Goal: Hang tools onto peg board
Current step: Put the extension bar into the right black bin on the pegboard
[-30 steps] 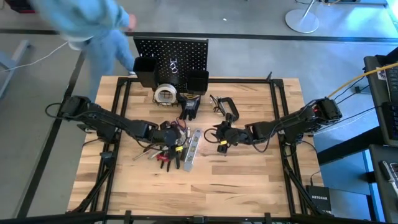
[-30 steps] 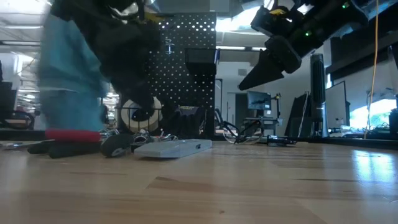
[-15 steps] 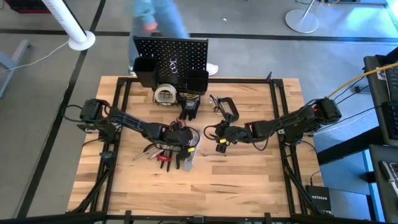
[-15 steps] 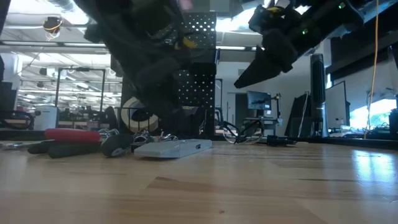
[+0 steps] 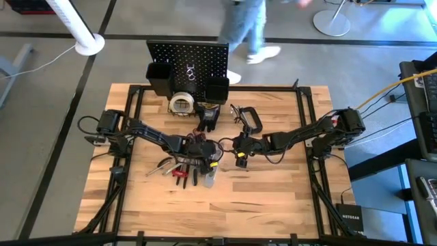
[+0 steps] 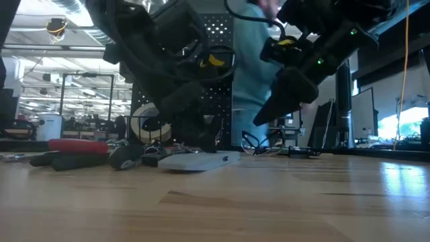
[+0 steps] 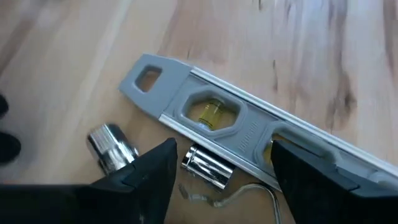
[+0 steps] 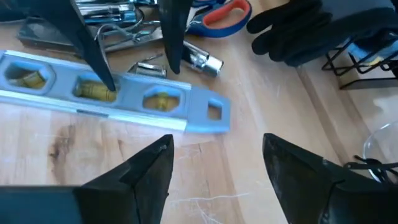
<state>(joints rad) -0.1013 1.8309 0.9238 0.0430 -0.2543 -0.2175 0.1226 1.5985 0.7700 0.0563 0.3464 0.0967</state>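
you had hardly begun: the level (image 7: 249,134), pliers (image 5: 181,174) and clamp (image 5: 249,117) lay on the table by the peg board (image 5: 188,60). left gripper (image 7: 221,167) hovered spread over the level, holding nothing; right gripper (image 8: 214,155), also spread and empty, was near its end

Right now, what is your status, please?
Left hand open, straddling silver level. Right hand open, above its end. Sockets beside the level.

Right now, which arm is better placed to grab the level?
Left, probably. The left gripper is open directly over the level, fingers straddling it. The right gripper is open too, but beside its end.
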